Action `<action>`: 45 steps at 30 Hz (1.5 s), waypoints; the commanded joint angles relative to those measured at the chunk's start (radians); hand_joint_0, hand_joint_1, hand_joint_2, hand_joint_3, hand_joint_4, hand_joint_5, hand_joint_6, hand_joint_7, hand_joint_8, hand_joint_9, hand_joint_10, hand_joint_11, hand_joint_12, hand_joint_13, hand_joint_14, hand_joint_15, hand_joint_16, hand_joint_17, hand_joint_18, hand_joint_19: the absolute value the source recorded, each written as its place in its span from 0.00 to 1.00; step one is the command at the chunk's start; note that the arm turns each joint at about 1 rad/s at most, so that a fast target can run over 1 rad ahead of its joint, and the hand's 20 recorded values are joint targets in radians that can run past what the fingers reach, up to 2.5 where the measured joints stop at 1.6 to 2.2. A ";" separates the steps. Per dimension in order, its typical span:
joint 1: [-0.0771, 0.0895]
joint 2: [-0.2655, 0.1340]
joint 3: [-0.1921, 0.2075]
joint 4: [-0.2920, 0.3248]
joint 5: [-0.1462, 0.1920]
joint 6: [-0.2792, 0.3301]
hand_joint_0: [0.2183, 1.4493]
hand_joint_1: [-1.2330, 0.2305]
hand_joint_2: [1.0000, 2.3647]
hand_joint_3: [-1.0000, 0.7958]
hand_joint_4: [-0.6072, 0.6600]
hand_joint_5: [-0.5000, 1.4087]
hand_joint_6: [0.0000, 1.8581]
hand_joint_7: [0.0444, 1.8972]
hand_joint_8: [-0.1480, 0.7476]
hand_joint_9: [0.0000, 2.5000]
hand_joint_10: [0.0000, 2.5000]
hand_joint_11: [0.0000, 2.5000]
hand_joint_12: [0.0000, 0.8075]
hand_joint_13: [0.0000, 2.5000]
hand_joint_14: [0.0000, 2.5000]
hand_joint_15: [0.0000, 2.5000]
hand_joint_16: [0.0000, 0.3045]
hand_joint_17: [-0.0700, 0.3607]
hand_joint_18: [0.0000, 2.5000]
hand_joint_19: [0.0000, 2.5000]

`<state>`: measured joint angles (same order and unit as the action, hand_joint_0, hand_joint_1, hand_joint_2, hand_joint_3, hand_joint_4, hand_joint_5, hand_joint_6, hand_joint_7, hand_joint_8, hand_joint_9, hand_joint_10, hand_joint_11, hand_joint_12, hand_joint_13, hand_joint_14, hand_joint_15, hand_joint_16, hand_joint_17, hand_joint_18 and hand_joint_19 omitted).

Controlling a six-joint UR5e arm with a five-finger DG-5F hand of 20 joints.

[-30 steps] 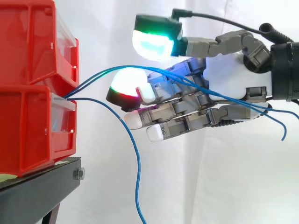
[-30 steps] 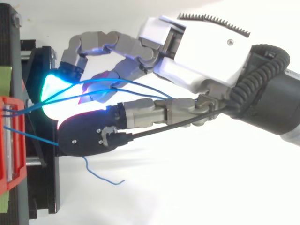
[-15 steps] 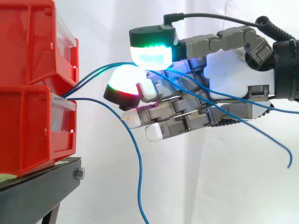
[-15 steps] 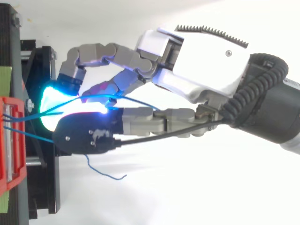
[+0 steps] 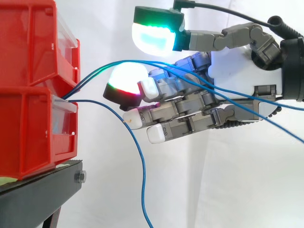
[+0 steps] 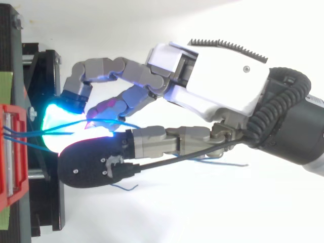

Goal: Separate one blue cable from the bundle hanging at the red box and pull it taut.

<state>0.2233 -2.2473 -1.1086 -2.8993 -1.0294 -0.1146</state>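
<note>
Side view: the hand (image 5: 237,80) is spread, its thumb pad (image 5: 154,38) raised again, clear above the blue cables (image 5: 102,69) running from the red bins (image 5: 28,128) across its fingers; nothing is pinched, so I judge no cable separated yet; one strand (image 5: 141,166) hangs down free.

Top view: the blue cables (image 6: 30,132) pass between thumb and fingers; a loose end (image 6: 238,164) now trails beside the wrist.
</note>
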 commanded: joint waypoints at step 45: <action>0.010 0.000 -0.005 0.000 0.011 0.006 0.35 0.47 0.01 0.40 0.67 0.21 0.27 0.60 0.49 0.43 0.01 0.31 0.39 0.31 0.01 0.15 0.11 0.33 0.28 0.18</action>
<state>0.2327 -2.2473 -1.1136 -2.8992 -1.0184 -0.1089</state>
